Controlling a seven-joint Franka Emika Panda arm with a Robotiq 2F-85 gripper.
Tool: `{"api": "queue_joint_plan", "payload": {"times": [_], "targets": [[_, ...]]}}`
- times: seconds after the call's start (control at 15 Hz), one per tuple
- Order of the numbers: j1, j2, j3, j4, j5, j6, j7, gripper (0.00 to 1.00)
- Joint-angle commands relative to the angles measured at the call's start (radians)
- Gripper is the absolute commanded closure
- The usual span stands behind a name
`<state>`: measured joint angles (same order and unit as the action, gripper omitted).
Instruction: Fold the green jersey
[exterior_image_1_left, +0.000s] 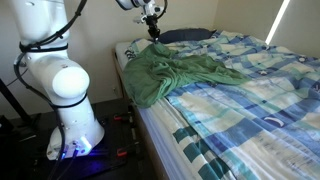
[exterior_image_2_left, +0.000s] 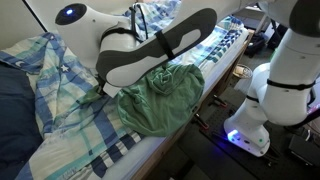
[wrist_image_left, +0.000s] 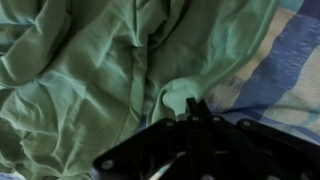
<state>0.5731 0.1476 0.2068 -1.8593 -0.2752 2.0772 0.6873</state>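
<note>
The bed is taking up most of both exterior views, and a blue-white-green checked bedspread is covering it. The white arm is standing beside it and is reaching over its corner; in an exterior view one thick link is blocking much of the scene. The green jersey is lying at the corner of the bed nearest the robot's base. It is spreading in a rumpled heap, and one part is hanging over the edge. A dark blue pillow is resting at the head end, just beyond the jersey.

The hand is holding up the jersey's far edge, close to the pillow. In the wrist view the hand is sitting right at a raised ridge of green cloth, but the picture is dark and blurred. Its fingers are pinching that ridge, and they are standing nearly shut.

Judging by this, the folding is barely under way. No clean crease or doubled layer is showing, and the cloth is bunching with loose wrinkles. Flattening and folding over probably both remain.
</note>
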Motion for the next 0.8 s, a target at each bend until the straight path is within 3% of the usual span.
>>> {"api": "queue_joint_plan", "payload": {"times": [0.0, 0.47, 0.73], "targets": [[-0.059, -0.127, 0.037, -0.141, -0.002, 0.009, 0.090, 1.00], [-0.166, -0.250, 0.079, -0.318, 0.064, 0.034, 0.195, 1.00], [-0.211, -0.287, 0.079, -0.384, 0.093, 0.033, 0.119, 1.00]]}}
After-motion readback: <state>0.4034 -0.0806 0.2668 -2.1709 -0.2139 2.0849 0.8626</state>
